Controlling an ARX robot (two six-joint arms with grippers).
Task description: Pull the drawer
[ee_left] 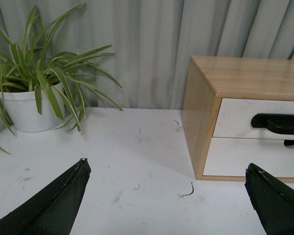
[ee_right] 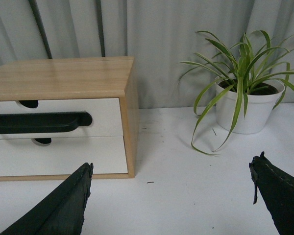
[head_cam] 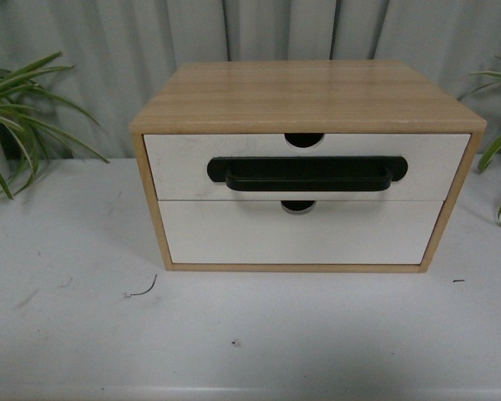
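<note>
Both my grippers gaping wide, nothing held: the drawer not yet touched.
The drawer [head_cam: 305, 167] sits centre frame in the front view, upper slot of the wooden cabinet [head_cam: 309, 96], with its black handle [head_cam: 307, 174] running across the white front. My left gripper [ee_left: 166, 165] and right gripper [ee_right: 172, 163] hang off to either side of the cabinet, fingers spread. My plan is to pick one arm, come in square to the front, close around the middle of the bar and pull straight back, level, so the cabinet doesn't slide on the table [head_cam: 75, 334]. Hard to read: each wrist view cuts the handle off, the gap behind the bar is just black, and neither arm shows in the front view.
</note>
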